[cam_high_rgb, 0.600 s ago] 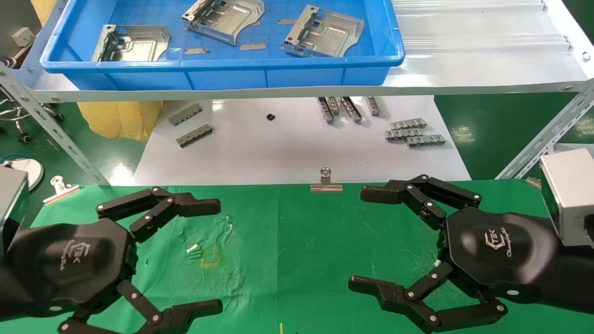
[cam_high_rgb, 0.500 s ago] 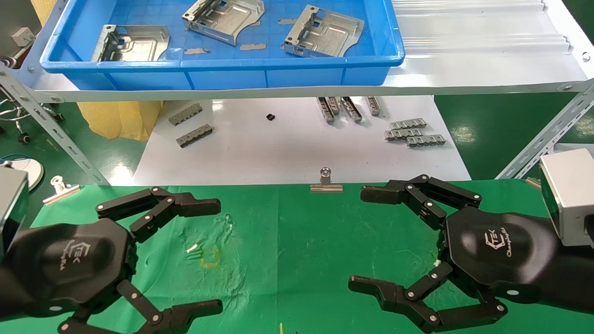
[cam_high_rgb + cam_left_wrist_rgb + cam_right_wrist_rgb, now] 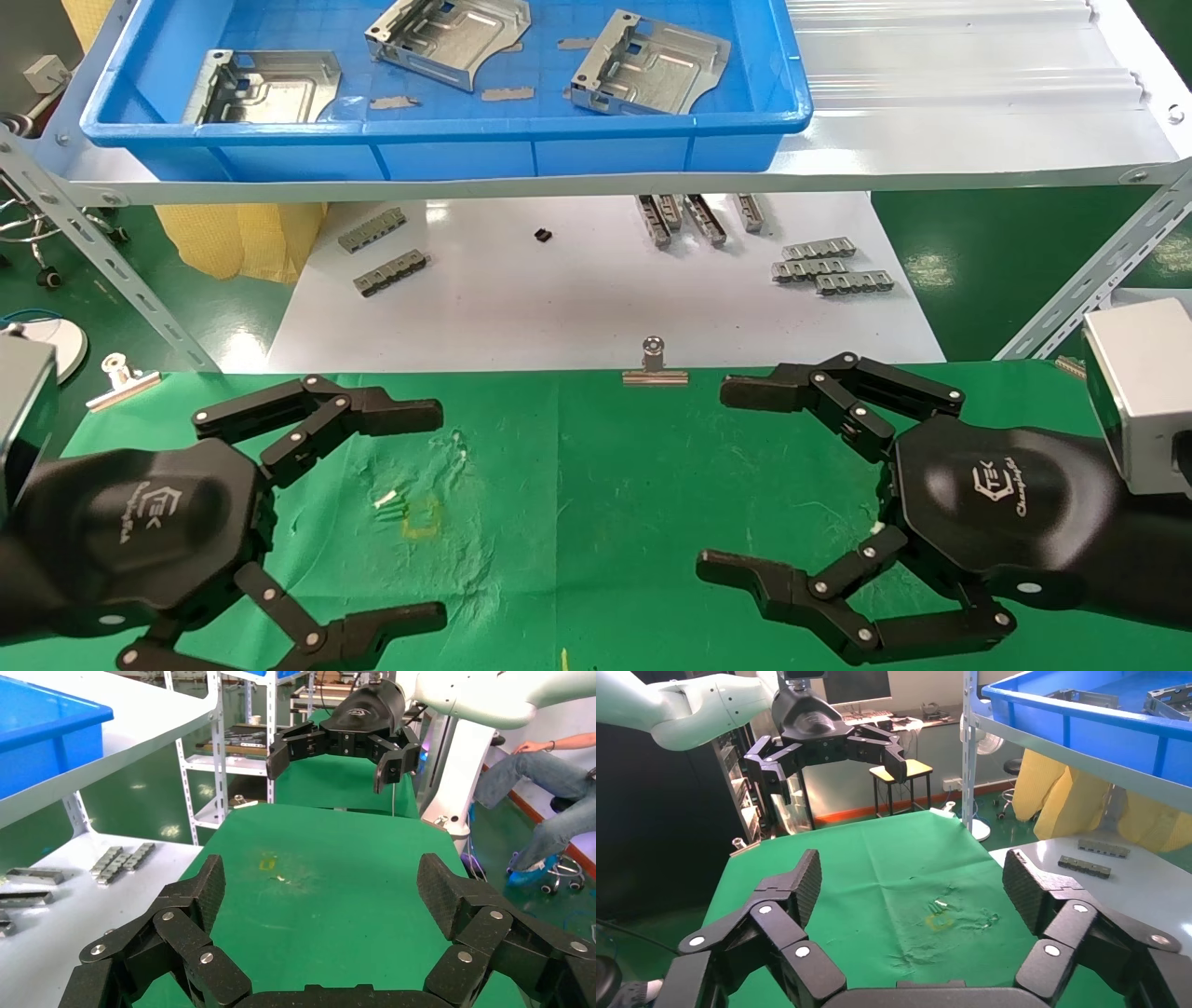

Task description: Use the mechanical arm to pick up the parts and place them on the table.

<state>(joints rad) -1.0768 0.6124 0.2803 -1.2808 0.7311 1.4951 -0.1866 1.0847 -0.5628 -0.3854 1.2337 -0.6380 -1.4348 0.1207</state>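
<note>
Three silver sheet-metal parts [image 3: 265, 89] [image 3: 447, 37] [image 3: 647, 65] lie in the blue tray [image 3: 447, 126] on the raised shelf at the back. Two of them also show in the right wrist view [image 3: 1088, 698]. The green table [image 3: 605, 485] lies in front, with a small yellow mark [image 3: 421, 517]. My left gripper [image 3: 433, 513] hovers open and empty over the table's left side. My right gripper [image 3: 717, 480] hovers open and empty over its right side. Each wrist view shows its own spread fingers [image 3: 204, 892] [image 3: 803, 881] above bare green cloth.
Small grey ridged bars [image 3: 829, 266] [image 3: 391, 272] lie on the white sheet [image 3: 559, 308] under the shelf. A metal clip [image 3: 655, 365] holds the cloth's far edge. Slanted shelf struts [image 3: 1099, 270] [image 3: 102, 261] stand at both sides.
My right gripper has closed very slightly. The left gripper and the parts have not moved.
</note>
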